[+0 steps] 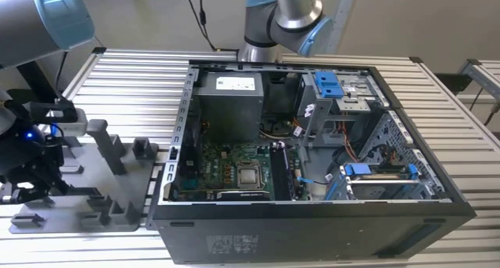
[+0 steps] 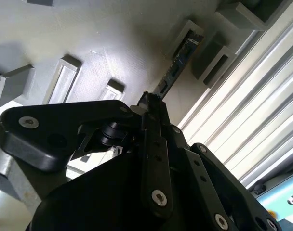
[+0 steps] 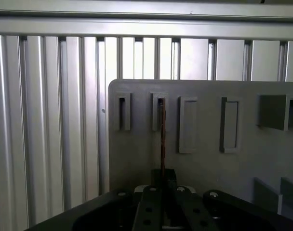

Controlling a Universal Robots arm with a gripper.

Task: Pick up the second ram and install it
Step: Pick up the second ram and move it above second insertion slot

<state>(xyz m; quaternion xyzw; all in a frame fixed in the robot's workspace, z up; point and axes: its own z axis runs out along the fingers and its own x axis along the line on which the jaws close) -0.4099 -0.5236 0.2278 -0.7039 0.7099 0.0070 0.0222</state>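
Gripping second ram (image 2: 178,62) | pincer (image 2: 149,102) clamped on its near end | far end just above gray tray (image 2: 117,43) slot

Slatted metal table (image 1: 133,81), gray plastic tray (image 1: 129,185) at the exterior view's left, open black computer case (image 1: 312,239) just beside it

**Q:** Was any lettering legible at this moment?

**A:** None. In the exterior view, a white label (image 1: 238,82) lay on top of the grey power supply (image 1: 226,110), its print too fine to make out.

**Q:** And elsewhere?

**A:** Pale print (image 1: 234,243) stood on the near outer wall of the computer case (image 1: 328,233), likewise unreadable.
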